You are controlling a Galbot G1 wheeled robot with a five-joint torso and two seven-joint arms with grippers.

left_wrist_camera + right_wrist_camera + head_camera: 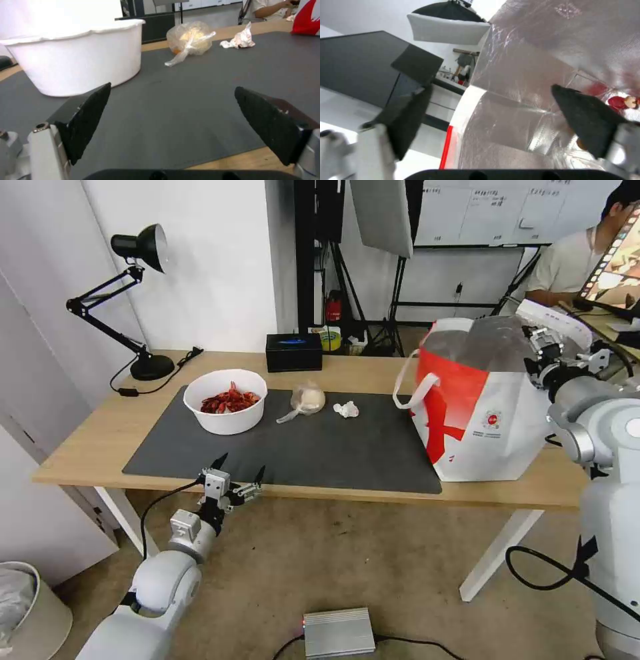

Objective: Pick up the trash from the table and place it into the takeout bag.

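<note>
While left arm waits at near edge, layout left to right:
left gripper (239,475): low at near edge of table (100,437), fingers spread wide, empty; aimed across mat (347,450)
bowl (225,401): on mat's left end, shells inside; just ahead and slightly left of left gripper, closest piece of trash
knotted bag (305,399): mid-mat, farther in, ahead-right of left gripper; tail trails toward bowl side
tissue (346,410): just right of knotted bag, apart from it, still on mat
takeout bag (483,407): upright on right end, mouth open, foil lining showing
right gripper (493,122): up at takeout bag's mouth, fingers wide apart, gripping nothing; red scraps (621,102) in clear tray lie inside bag
nearer arm: left, for all three pieces left on mat
key relation: bowl straight ahead of left gripper; round, no long axis, so rim probably the only grasp; spill risk if tipped, judging by the shells
</note>
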